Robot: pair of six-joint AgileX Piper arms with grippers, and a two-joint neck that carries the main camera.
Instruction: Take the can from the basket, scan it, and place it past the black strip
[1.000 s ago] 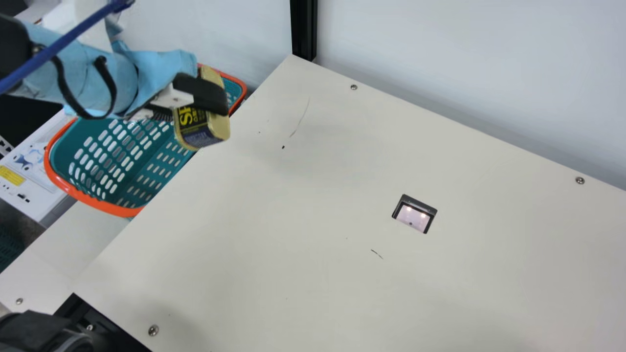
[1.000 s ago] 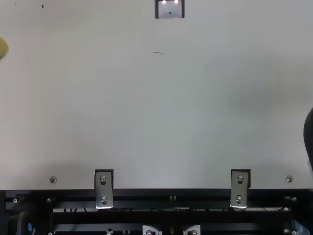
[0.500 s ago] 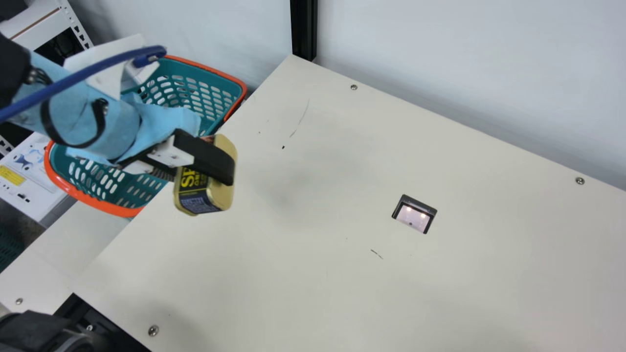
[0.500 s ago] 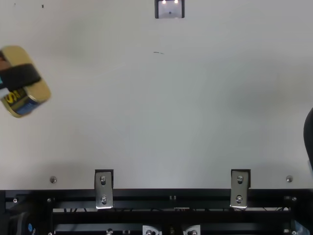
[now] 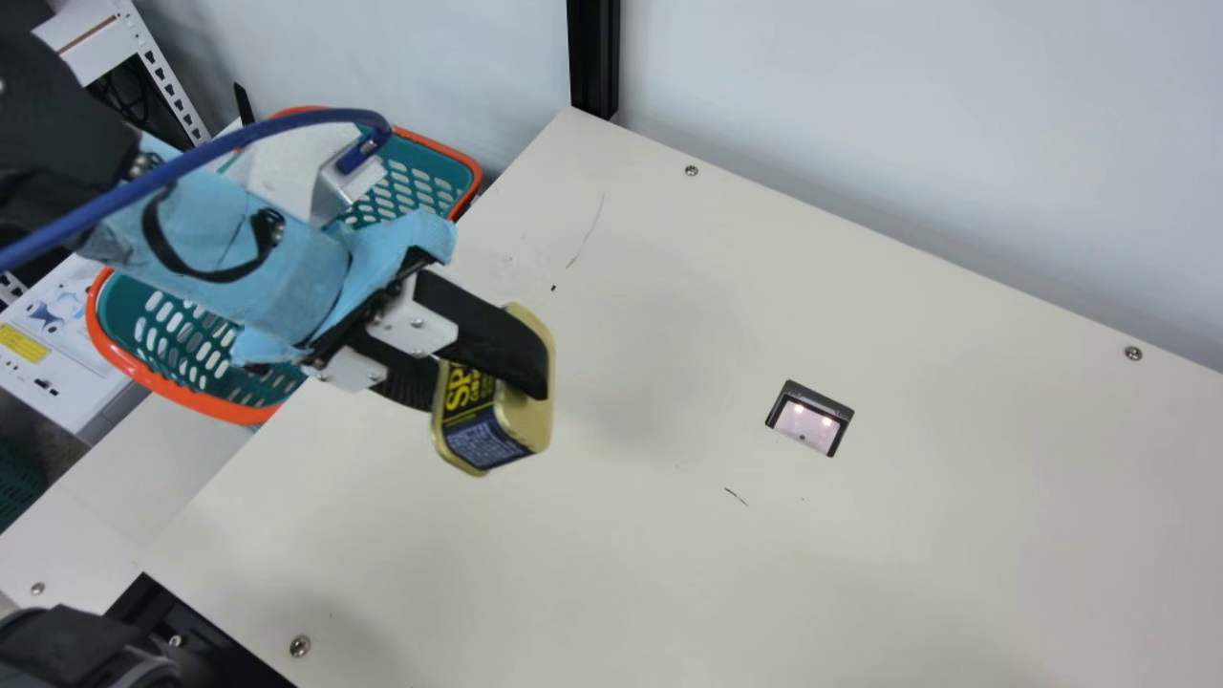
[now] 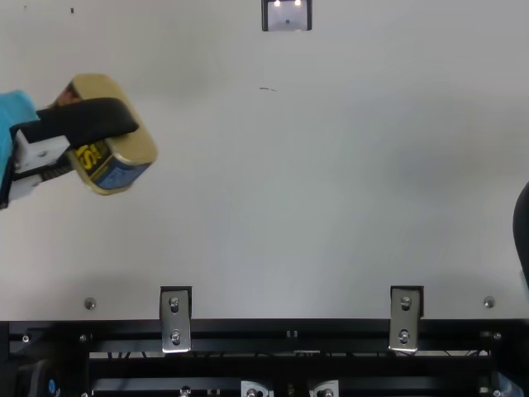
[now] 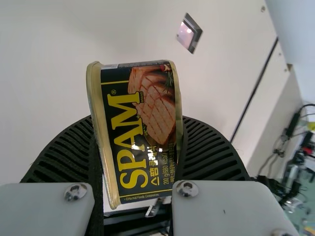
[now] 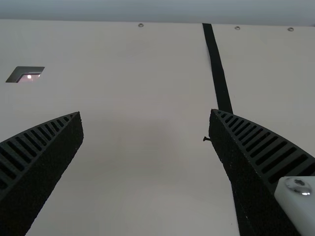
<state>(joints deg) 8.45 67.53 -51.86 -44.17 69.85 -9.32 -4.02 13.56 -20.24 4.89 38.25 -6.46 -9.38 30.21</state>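
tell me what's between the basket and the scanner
The can, held over the table in the jaws of the left gripper; the main view shows it between the basket and the scanner.

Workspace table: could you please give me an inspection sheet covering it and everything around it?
Surface: cream table with a few dark marks; black strip across it.
Job's things: can held above the table; basket beside it; scanner window lit.
Clutter: white box with a yellow label, near the basket.
Grippers: left gripper closed on the can; right gripper open.
Cables: blue cable along the left arm.
Surroundings: pale wall, black post.
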